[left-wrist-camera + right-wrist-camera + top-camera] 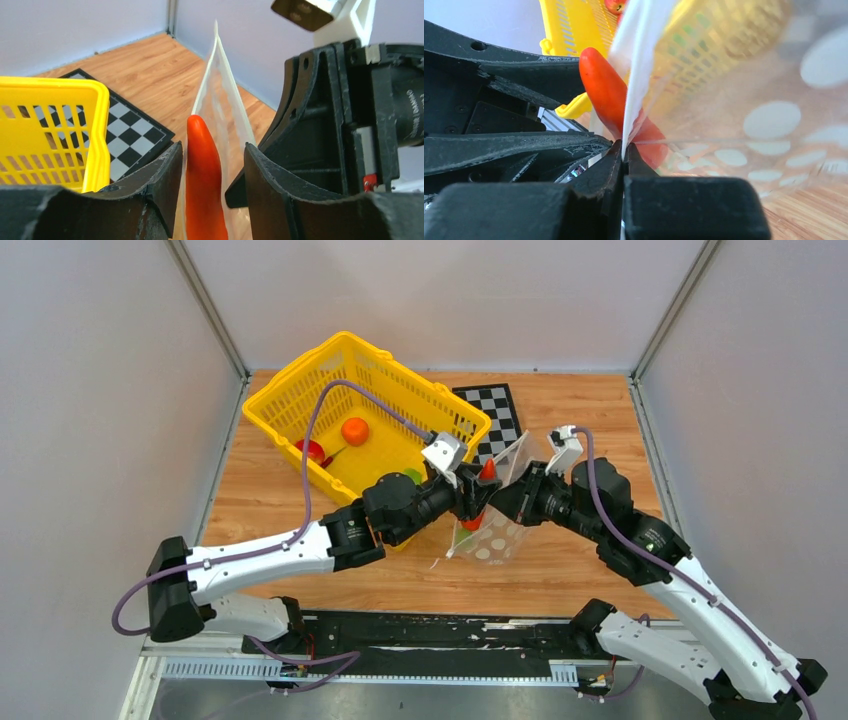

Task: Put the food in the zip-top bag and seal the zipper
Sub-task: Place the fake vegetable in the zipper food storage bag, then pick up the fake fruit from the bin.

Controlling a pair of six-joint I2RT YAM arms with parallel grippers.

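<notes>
Just off the near right corner of the yellow basket (290,370), the zip-top bag (495,540) is standing upright with its mouth up and its dots showing.

On the side away from the basket, the right gripper (624,157) is pinching the mouth edge, its fingers pressed flat together on the pale zipper (639,60).

From the basket side, the left gripper (212,165) is bracketing an orange-red tapered vegetable (202,170). One finger is touching it and the other is showing a sliver of gap. I cannot tell whether it is clamped or loose. Its tip is sticking above the bag edge and its lower end is showing through the film.

Inside the basket, an orange (354,430), a red piece (312,450) and a green piece (413,476) are lying.

Beyond the basket's right side, a checkerboard (497,412) is lying flat.
</notes>
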